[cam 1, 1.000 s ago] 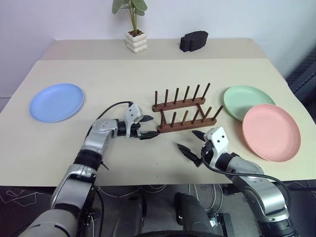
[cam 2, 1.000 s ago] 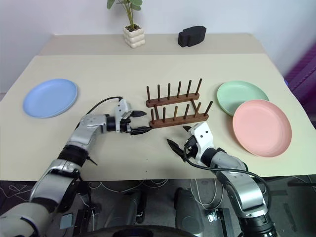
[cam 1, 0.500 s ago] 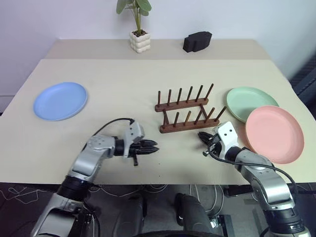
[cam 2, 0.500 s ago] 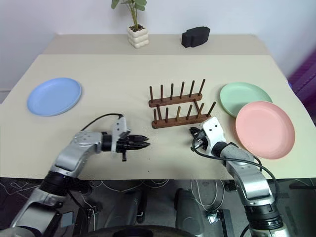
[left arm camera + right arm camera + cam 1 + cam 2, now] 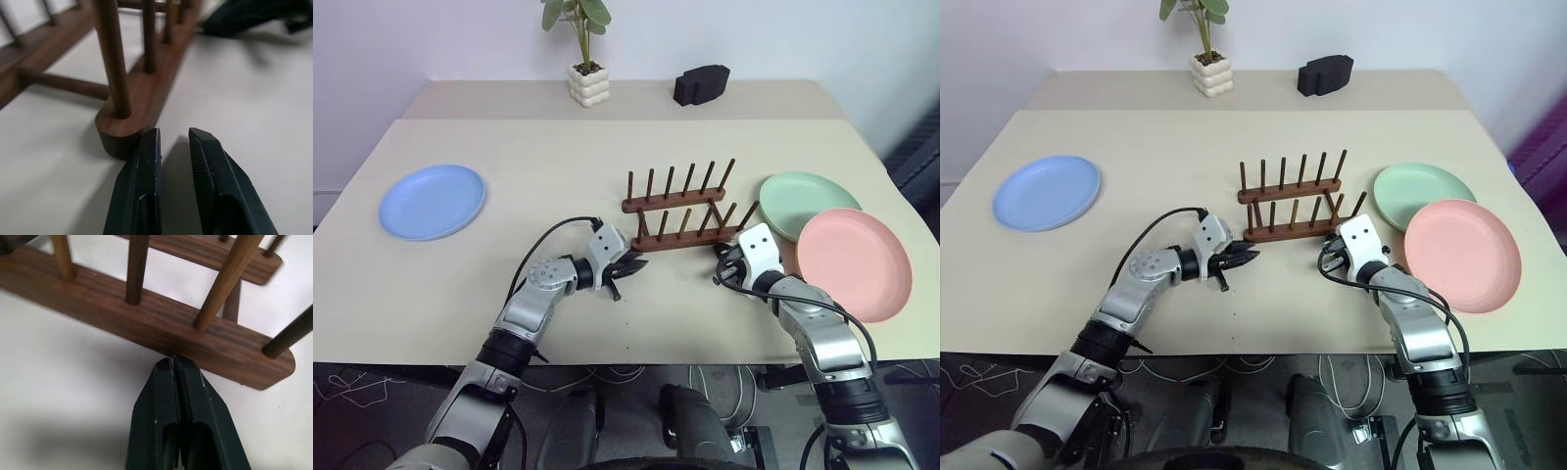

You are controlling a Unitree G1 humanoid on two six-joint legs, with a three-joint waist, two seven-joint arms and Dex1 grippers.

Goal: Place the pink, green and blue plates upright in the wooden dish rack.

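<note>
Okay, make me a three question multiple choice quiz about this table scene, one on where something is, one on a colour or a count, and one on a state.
1. Where does the blue plate lie relative to the wooden dish rack?
A. on the robot's left of it
B. inside it
C. on the robot's right of it

2. How many plates lie on the table?
A. one
B. three
C. five

3. How are the right gripper's fingers?
A. wide apart
B. shut together
C. closed around a plate

Answers: 1 A, it lies far off towards the table's left edge. 2 B, blue, green plate and pink plate. 3 B, the fingers press together at the rack's near rail.
</note>
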